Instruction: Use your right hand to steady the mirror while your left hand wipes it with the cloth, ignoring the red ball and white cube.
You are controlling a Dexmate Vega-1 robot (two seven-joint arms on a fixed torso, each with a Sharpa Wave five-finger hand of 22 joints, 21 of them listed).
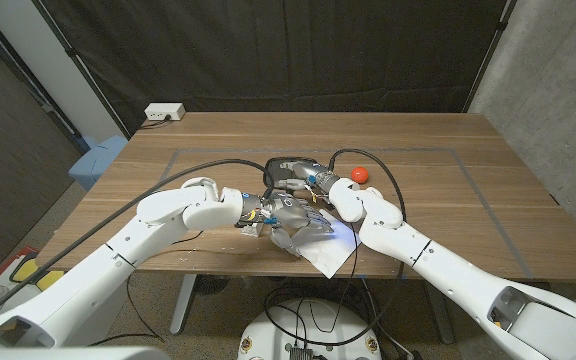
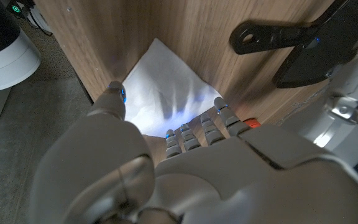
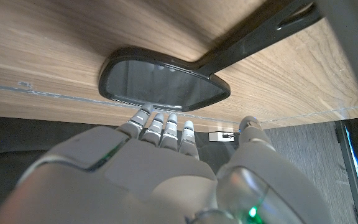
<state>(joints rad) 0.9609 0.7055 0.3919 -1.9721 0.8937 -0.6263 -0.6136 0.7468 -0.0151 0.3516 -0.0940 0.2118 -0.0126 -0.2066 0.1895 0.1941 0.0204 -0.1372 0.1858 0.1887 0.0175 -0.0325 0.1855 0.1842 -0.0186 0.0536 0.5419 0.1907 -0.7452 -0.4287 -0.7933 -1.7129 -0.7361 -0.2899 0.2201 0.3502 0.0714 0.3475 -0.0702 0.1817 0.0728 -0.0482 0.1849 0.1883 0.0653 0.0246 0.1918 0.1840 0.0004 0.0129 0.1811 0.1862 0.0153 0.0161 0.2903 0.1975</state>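
I judge wiping not yet begun. My left hand (image 2: 185, 162) hovers spread and empty over the soft white square cloth (image 2: 160, 87) at the wooden tabletop's (image 1: 448, 190) near edge. My right hand (image 3: 166, 162), fingers extended, reaches the glossy black-framed handled mirror (image 3: 163, 81) mid-tabletop; contact unclear.

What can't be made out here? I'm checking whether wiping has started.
- Head view: the mirror is partly covered by the right robot hand; contact unclear.
- Left wrist view: the left robot hand covers part of the cloth; grip unclear.
- Right wrist view: the right robot hand reaches the mirror's rim; touching or not, cannot tell.
- Head view: the red ball shows; the white cube is partly hidden by the left wrist.
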